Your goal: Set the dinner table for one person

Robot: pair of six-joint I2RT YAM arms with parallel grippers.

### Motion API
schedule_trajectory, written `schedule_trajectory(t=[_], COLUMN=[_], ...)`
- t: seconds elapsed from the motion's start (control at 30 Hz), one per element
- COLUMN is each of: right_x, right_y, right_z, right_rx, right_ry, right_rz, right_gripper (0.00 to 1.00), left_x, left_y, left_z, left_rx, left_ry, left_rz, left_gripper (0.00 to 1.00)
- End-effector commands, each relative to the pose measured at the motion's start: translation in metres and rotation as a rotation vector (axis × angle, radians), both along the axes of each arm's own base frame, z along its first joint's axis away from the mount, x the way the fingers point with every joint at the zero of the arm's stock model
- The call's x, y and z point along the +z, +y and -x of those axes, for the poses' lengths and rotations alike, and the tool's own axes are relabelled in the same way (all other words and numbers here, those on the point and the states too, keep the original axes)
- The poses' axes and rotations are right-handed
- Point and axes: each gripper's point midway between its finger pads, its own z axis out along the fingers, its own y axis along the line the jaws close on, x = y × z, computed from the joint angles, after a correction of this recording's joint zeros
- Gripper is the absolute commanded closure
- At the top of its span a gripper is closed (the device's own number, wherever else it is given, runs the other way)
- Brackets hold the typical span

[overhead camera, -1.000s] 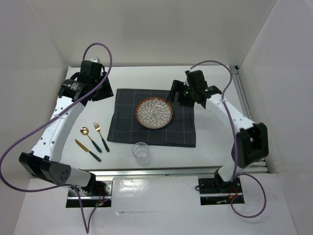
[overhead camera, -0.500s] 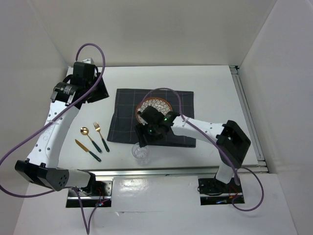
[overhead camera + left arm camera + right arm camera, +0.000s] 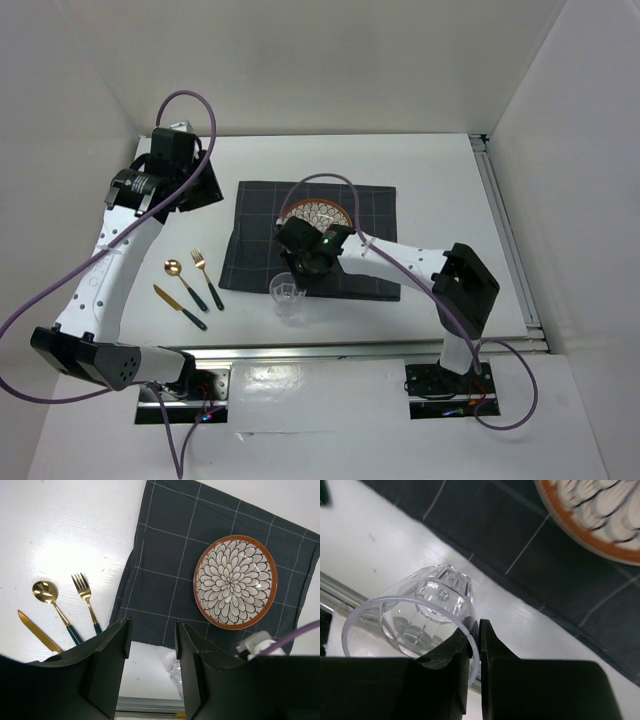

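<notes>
A clear glass tumbler [image 3: 288, 297] [image 3: 412, 617] is near the front of the white dinner table [image 3: 440, 170], just off the dark grey cloth [image 3: 260, 215]. My right gripper [image 3: 300, 276] [image 3: 475, 635] is shut on the tumbler's rim, one finger inside and one outside. A patterned plate [image 3: 322, 212] [image 3: 235, 582] lies on the cloth, partly hidden by the right arm. A gold spoon [image 3: 180, 279], fork [image 3: 205, 277] and knife [image 3: 178, 306] lie left of the cloth. My left gripper [image 3: 195, 185] [image 3: 152, 645] hovers open and empty over the table's back left.
An aluminium rail [image 3: 330, 348] runs along the table's near edge, close in front of the tumbler. White walls enclose the table on the left, back and right. A purple cable [image 3: 295, 637] crosses the corner of the left wrist view.
The right arm swung from the plate's far right across to the tumbler at the front, and its jaws went from wide open to shut on the rim. The left arm barely shifted.
</notes>
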Motion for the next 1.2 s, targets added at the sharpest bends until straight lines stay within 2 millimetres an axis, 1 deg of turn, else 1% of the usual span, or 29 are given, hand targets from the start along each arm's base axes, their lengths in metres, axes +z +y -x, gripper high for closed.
schedule_trajectory(t=[0.0,0.03,0.07,0.1,0.13,0.17,0.2,0.23,0.3,0.33,0.37,0.4,0.43,0.47,0.5,0.53,0.57,0.6,0.63,0.67,0.7,0.73,0.77,0.83,0.87,0.97,1.0,1.13,1.17], right_x=[0.067,0.068,0.077,0.084,0.087,0.101,0.107,0.114,0.124,0.120,0.117,0.125,0.110,0.107,0.111,0.094,0.093,0.095,0.089,0.075,0.069,0.065,0.054,0.043,0.038,0.020,0.012,0.010,0.006], right_y=[-0.018,-0.033,-0.042,-0.067,-0.087,-0.099,-0.132,-0.141,-0.161,-0.182,-0.193,-0.199,-0.214,-0.221,-0.226,-0.236,-0.238,-0.239,-0.237,-0.239,-0.238,-0.236,-0.240,-0.239,-0.238,-0.238,-0.240,-0.239,-0.239], right_z=[-0.039,-0.047,-0.059,-0.081,-0.097,-0.113,-0.139,-0.151,-0.180,-0.201,-0.211,-0.226,-0.241,-0.250,-0.261,-0.273,-0.280,-0.287,-0.290,-0.296,-0.299,-0.302,-0.307,-0.310,-0.310,-0.313,-0.311,-0.314,-0.314], right_rx=[-0.127,-0.160,-0.201,-0.298,-0.363,-0.414,-0.519,-0.553,-0.591,-0.642,-0.672,-0.683,-0.707,-0.722,-0.739,-0.761,-0.764,-0.765,-0.752,-0.756,-0.756,-0.752,-0.761,-0.761,-0.747,-0.747,-0.752,-0.752,-0.752], right_ry=[-0.148,-0.142,-0.160,-0.177,-0.209,-0.230,-0.240,-0.232,-0.254,-0.258,-0.255,-0.275,-0.237,-0.230,-0.244,-0.212,-0.204,-0.208,-0.198,-0.171,-0.164,-0.156,-0.139,-0.129,-0.120,-0.104,-0.092,-0.104,-0.096], right_rz=[-0.031,0.001,0.007,0.024,0.059,0.035,0.034,-0.008,-0.050,-0.050,-0.043,-0.066,-0.061,-0.064,-0.072,-0.064,-0.077,-0.094,-0.091,-0.085,-0.081,-0.085,-0.073,-0.067,-0.064,-0.054,-0.038,-0.045,-0.040], right_gripper=[1.00,1.00,1.00,1.00,1.00,1.00,1.00,1.00,1.00,1.00,1.00,1.00,1.00,1.00,1.00,1.00,1.00,1.00,1.00,1.00,1.00,1.00,1.00,1.00,1.00,1.00,1.00,1.00,0.95], left_x=[-0.003,-0.003,-0.006,-0.009,-0.009,-0.011,-0.009,-0.006,-0.010,-0.012,-0.009,-0.011,-0.013,-0.011,-0.014,-0.020,-0.023,-0.027,-0.035,-0.038,-0.042,-0.055,-0.058,-0.070,-0.085,-0.106,-0.108,-0.116,-0.122], left_y=[0.000,0.000,0.002,0.002,-0.001,-0.003,-0.003,-0.003,0.001,0.004,0.010,0.010,0.008,0.008,0.007,0.009,0.009,0.012,0.013,0.014,0.017,0.019,0.019,0.021,0.022,0.022,0.022,0.024,0.024], left_z=[0.001,0.001,0.001,-0.001,0.000,0.003,0.001,0.002,0.003,0.005,0.006,0.008,0.007,0.006,0.007,0.006,0.004,0.009,0.008,0.011,0.012,0.016,0.016,0.020,0.024,0.029,0.028,0.028,0.029], left_rx=[-0.009,-0.009,0.006,0.015,0.006,-0.005,0.001,0.001,0.017,0.045,0.062,0.062,0.056,0.055,0.049,0.058,0.058,0.065,0.093,0.094,0.102,0.117,0.117,0.136,0.146,0.161,0.161,0.168,0.168], left_ry=[-0.001,-0.001,0.008,0.016,0.018,0.022,0.013,0.003,0.011,0.022,0.012,0.006,0.006,-0.013,-0.003,0.014,0.024,0.046,0.067,0.073,0.072,0.095,0.089,0.118,0.158,0.219,0.218,0.231,0.250], left_rz=[0.001,0.000,0.005,0.012,0.020,0.030,0.039,0.041,0.024,0.021,0.017,0.019,0.025,0.030,0.034,0.030,0.028,0.016,0.016,0.015,0.006,-0.003,-0.002,-0.007,-0.010,-0.015,-0.015,-0.028,-0.033], left_gripper=[0.44,0.44,0.44,0.44,0.44,0.44,0.44,0.44,0.44,0.46,0.47,0.47,0.47,0.47,0.46,0.46,0.46,0.46,0.46,0.46,0.46,0.46,0.44,0.42,0.41,0.40,0.40,0.40,0.39])
